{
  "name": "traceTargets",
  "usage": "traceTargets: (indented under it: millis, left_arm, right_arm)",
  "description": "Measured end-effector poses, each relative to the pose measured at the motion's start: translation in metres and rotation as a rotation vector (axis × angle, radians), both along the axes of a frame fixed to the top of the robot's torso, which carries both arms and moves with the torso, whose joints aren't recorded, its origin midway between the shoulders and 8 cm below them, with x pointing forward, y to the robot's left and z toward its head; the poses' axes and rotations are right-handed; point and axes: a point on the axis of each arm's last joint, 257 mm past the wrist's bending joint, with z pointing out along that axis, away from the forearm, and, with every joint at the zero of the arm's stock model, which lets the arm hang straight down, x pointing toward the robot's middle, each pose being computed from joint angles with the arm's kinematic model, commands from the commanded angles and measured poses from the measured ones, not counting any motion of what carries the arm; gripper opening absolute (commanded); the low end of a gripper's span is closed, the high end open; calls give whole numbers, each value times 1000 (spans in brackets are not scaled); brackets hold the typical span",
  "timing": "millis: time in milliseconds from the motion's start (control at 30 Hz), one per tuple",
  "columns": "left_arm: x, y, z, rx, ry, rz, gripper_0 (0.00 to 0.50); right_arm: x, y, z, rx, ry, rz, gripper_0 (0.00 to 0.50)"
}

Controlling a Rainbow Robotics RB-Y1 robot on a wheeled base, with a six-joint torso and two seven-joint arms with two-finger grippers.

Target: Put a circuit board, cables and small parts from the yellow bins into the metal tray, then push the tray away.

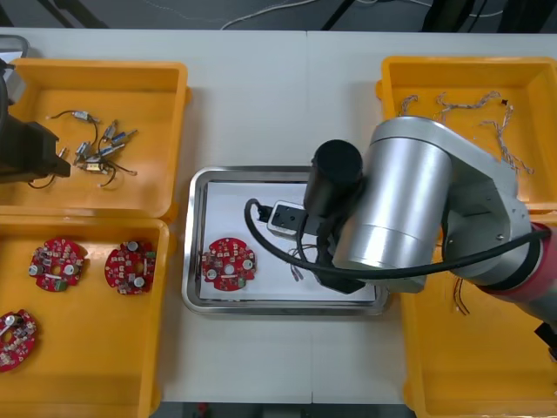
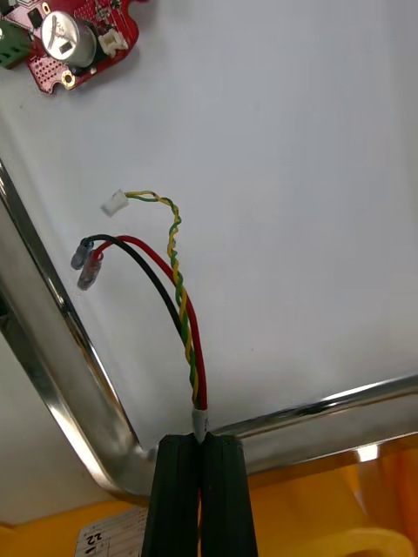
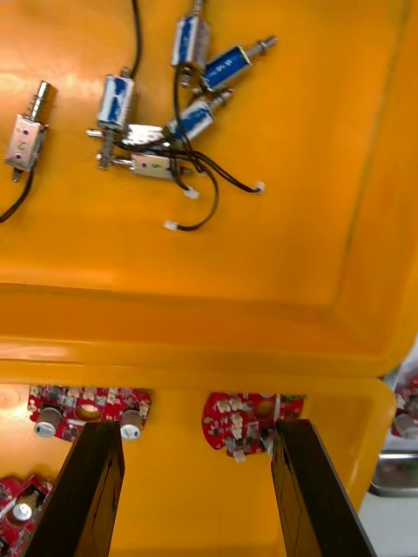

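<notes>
My right gripper (image 2: 202,452) is shut on the end of a red and yellow cable (image 2: 181,296) that also carries black and green strands. The cable's plugs reach out over the white inside of the metal tray (image 1: 198,261), near a tray corner (image 2: 131,452). A round red circuit board (image 1: 228,263) lies in the tray's left part and also shows beyond the cable (image 2: 65,39). My left gripper (image 3: 196,431) stands open above the left bins, over the wall between them. Small metal parts (image 3: 165,104) with black leads lie ahead of it.
The far left yellow bin (image 1: 152,96) holds the small metal parts (image 1: 100,152). The near left bin (image 1: 87,366) holds three circuit boards (image 1: 130,267). Twisted pale grey cables (image 1: 457,109) lie in the far right bin. My right arm covers the tray's right half.
</notes>
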Motion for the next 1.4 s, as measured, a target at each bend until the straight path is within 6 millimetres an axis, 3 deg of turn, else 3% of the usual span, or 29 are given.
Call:
traceTargets:
  millis: [167,333,767,867,933,967,1033,1067,1100,1400]
  left_arm:
    - [20,11,-6,42,-41,-97,500]
    - [26,16,-3,146,-66,-248,500]
    - [67,44,-12,76,-129,-152,500]
    - [73,52,-16,94,-142,-169,500]
    - [76,57,-19,116,-149,-197,500]
    - [78,59,-21,130,-154,-214,500]
    - [82,64,-24,159,-162,-248,500]
    - [83,65,-26,172,-165,-265,500]
    - [85,67,-28,182,-166,-278,500]
    - [89,72,-44,216,-152,-286,500]
  right_arm:
    - [-3,6,-16,-51,4,29,0]
    - [-7,11,-34,-63,24,55,0]
    - [0,22,-57,-43,19,79,10]
    - [0,23,-57,-40,19,80,86]
    - [0,23,-57,-40,19,81,269]
    - [0,23,-57,-40,18,81,305]
    - [1,23,-57,-41,15,80,440]
    - [1,23,-57,-42,12,79,481]
    - [2,22,-56,-42,8,78,500]
    - [8,19,-50,-57,-31,70,500]
